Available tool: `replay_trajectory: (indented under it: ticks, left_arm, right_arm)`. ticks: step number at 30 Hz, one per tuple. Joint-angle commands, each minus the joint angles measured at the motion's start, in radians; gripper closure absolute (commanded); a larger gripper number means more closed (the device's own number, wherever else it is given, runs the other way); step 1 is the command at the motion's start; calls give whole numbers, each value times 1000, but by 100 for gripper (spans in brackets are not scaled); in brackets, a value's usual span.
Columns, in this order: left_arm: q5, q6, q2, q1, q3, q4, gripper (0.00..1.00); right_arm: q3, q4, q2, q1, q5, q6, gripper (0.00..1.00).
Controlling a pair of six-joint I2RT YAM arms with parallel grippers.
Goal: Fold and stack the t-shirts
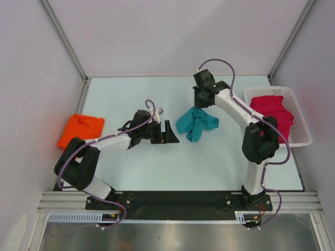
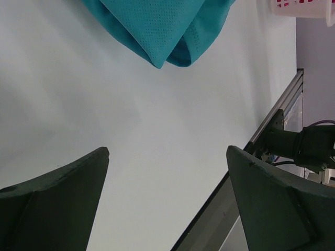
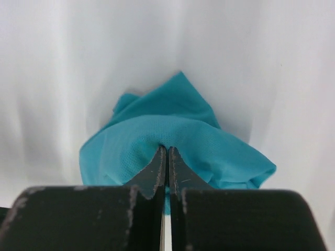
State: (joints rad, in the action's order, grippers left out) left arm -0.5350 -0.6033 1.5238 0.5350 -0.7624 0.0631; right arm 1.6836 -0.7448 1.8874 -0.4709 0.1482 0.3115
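One teal t-shirt (image 1: 196,123), bunched, axis unclear

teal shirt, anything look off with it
The teal t-shirt lies crumpled in a bunch rather than spread flat, and the right gripper is shut on one fold of it. No damage shows.

I have the left arm (image 1: 104,142) reaching low and forward, its left gripper (image 2: 167,151) spread wide with nothing between the fingers. The right arm (image 1: 238,107) is stretched far out. Its right gripper (image 3: 167,150) points down, pinched tight on a fold of the teal t-shirt (image 3: 157,130).
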Motion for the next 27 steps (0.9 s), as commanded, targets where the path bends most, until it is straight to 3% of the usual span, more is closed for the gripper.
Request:
replay_trajectory:
  ticks: [1, 5, 8, 12, 15, 20, 27]
  left_arm:
    - [-20, -7, -1, 5, 9, 60, 0]
    - [-34, -9, 25, 6, -5, 66, 0]
    - [-51, -10, 44, 8, -17, 67, 0]
    - [-36, -3, 4, 10, -6, 57, 0]
    - [-16, 13, -11, 10, 2, 35, 0]
    - [-5, 28, -8, 10, -6, 18, 0]
    - [52, 23, -20, 11, -29, 4, 0]
  right_arm:
    - [110, -19, 13, -21, 2, -22, 100]
    - [56, 16, -37, -37, 39, -29, 100]
    - [103, 18, -18, -20, 45, -54, 100]
    - [394, -66, 106, -17, 54, -91, 100]
    - [496, -62, 128, -44, 80, -91, 100]
    - [423, 12, 21, -136, 112, -86, 100]
    - [510, -99, -83, -267, 183, -80, 100]
